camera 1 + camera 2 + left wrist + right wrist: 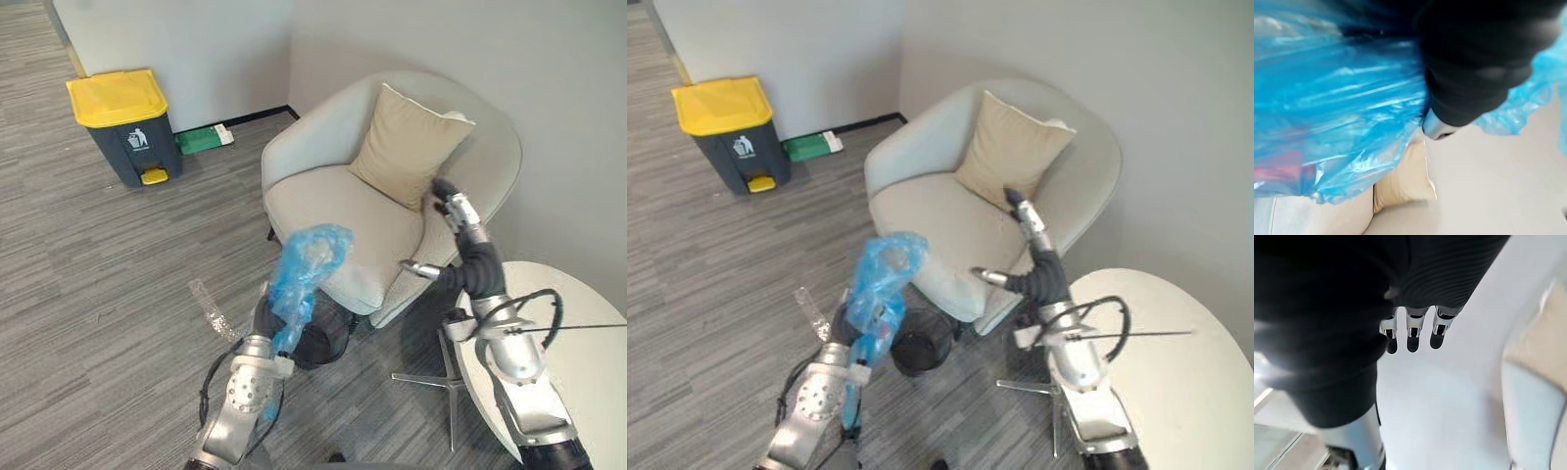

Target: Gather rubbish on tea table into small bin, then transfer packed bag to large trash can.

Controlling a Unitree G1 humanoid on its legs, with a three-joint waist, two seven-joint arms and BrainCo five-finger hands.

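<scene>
- Floor (118, 274): grey striped carpet, carrying everything below.
- Armchair (333, 211): pale, rounded shell, standing in the corner of the room, seat bare.
- Tabletop (588, 392): white, round, just beside the armchair on the robot's right.
- Large trash can (122, 122): dark grey body, yellow lid down, standing against the far wall, well apart from the armchair.
- Cushion (407, 147): beige, square, leaning upright against the armchair's back.
- Blue bag (309, 259): translucent plastic, bunched and crumpled, raised in the air in front of the armchair's seat, rising from the left robot hand (1474, 58); something pinkish visible through the film in the left wrist view. That robot hand is closed on the bag, holding it up.
- Small bin (921, 348): black, on the floor at the armchair's front edge, just below the blue bag.
- Right robot hand (462, 220): raised before the armchair's right side, fingers (1413, 333) straight and apart, holding nothing.
- Green box (201, 140): flat on the floor by the wall, just beside the large trash can.
- Clear plastic scrap (206, 299): lying on the floor, near the small bin.
</scene>
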